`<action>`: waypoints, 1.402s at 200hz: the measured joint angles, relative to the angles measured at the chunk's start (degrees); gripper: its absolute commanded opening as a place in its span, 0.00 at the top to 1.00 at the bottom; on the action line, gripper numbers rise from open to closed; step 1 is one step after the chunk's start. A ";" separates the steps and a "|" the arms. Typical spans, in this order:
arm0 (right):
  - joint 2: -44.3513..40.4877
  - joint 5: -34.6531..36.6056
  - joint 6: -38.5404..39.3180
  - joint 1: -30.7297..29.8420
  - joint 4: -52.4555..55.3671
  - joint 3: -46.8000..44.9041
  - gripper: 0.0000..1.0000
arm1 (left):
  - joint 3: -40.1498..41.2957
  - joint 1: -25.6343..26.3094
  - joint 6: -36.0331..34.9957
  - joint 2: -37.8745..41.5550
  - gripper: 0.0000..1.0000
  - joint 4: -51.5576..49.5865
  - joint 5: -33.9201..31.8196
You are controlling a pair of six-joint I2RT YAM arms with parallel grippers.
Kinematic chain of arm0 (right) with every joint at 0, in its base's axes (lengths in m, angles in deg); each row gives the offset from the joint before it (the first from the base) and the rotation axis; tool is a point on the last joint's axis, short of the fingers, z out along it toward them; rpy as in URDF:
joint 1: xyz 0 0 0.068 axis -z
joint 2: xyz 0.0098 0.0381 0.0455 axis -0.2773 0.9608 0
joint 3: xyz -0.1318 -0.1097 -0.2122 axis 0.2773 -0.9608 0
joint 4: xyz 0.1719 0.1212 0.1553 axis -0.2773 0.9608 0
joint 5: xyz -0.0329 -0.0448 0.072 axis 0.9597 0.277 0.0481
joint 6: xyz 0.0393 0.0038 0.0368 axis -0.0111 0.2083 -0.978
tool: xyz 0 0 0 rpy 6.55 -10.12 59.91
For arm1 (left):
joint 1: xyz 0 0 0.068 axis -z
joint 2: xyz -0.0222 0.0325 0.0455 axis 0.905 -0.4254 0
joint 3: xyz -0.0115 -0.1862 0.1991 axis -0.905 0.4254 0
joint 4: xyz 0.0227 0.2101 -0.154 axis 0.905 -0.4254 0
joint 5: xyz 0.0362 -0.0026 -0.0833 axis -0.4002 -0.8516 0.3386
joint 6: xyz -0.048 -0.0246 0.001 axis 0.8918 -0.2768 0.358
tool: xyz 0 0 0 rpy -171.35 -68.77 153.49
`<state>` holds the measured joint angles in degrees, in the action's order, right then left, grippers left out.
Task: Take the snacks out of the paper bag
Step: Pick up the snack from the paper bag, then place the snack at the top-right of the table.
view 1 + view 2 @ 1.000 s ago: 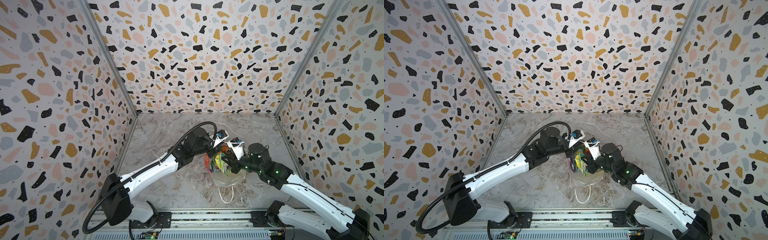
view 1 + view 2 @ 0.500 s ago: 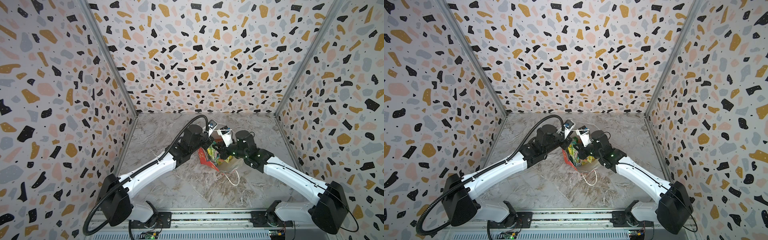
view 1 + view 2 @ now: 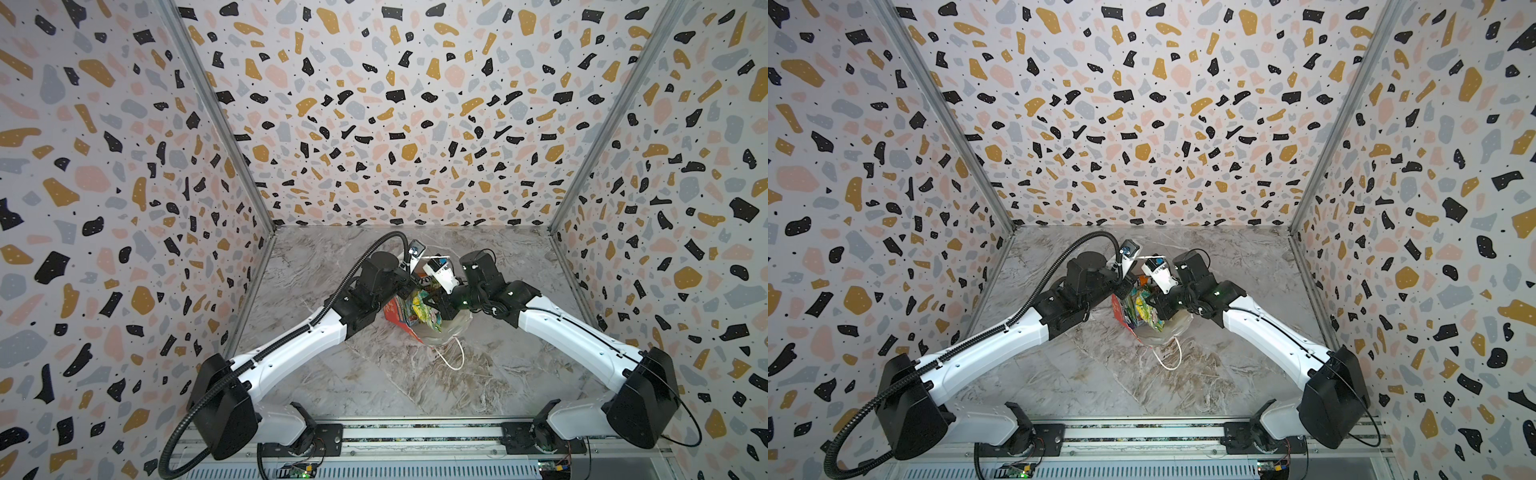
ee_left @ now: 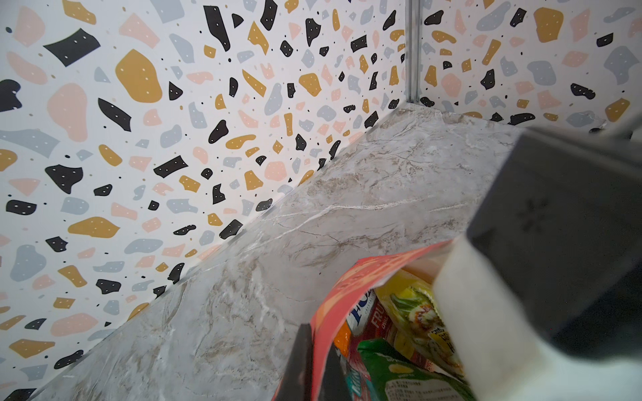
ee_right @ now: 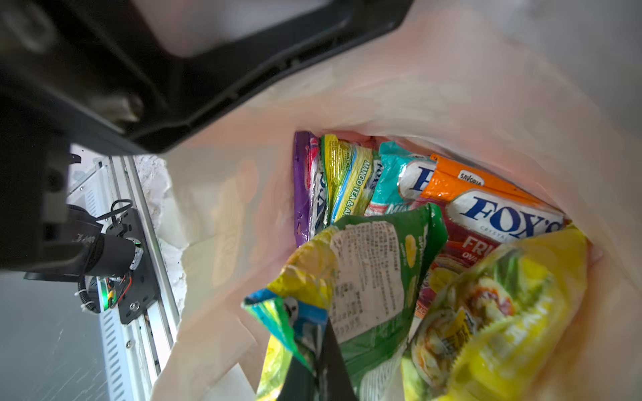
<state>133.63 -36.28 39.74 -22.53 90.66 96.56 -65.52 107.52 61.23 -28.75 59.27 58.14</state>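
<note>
**Bag** (image 3: 395,313): red paper, white inside, mouth open and tilted. It sits mid-table (image 3: 332,374) between the two grippers and shows in both top views.

**Cord** (image 3: 455,357): white loop trailing from the bag onto the table, on the bag's rail (image 3: 415,432) side.

**Left gripper** (image 4: 314,350): at the bag's red wall. Jaws are clamped on that wall's rim, one finger outside and one inside.

**Right gripper** (image 5: 321,343): inside the bag's mouth. Jaws are pinched together on a corner of the green packet.

**Snacks** (image 3: 422,309): all inside the bag.
- Green packet (image 5: 378,270): nearest the mouth, white printed panel showing.
- Yellow packet (image 5: 503,312): just beside the green one, against the bag's wall.
- Orange packet (image 5: 486,205): marked "FOX'S", deeper in, partly under those two.
- Teal packet (image 5: 389,184): deeper still, touching the orange one.
- Mango packet (image 5: 347,180): yellow-green, on edge beside the teal one.
- Purple packet (image 5: 301,187): on edge, last in that row, against the bag's white wall.
</note>
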 measured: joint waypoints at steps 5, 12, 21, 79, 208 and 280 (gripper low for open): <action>0.22 -0.13 0.24 0.00 0.72 0.57 1.00 | 0.07 0.00 0.00 0.00 1.00 0.11 -0.02; 0.28 -0.22 0.55 0.00 1.27 0.87 1.00 | 0.15 0.00 0.00 0.00 1.00 0.24 -0.02; 0.07 -0.17 0.96 -0.07 1.92 0.87 1.00 | 0.26 0.00 0.00 0.00 1.00 0.46 -0.02; -7.48 1.03 2.14 -2.91 0.00 -6.16 1.00 | 0.28 0.00 0.07 0.00 1.00 0.59 -0.02; -24.90 -10.36 -0.87 0.17 -5.97 -7.89 1.00 | 6.93 0.00 -0.50 2.49 1.00 7.65 2.67; -33.99 -14.69 -6.25 9.05 -0.57 -6.58 1.00 | 14.67 0.00 -0.31 6.86 1.00 14.60 5.84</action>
<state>99.65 -50.97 33.49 -13.48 90.09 89.98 -50.85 107.52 60.92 -21.89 73.87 63.98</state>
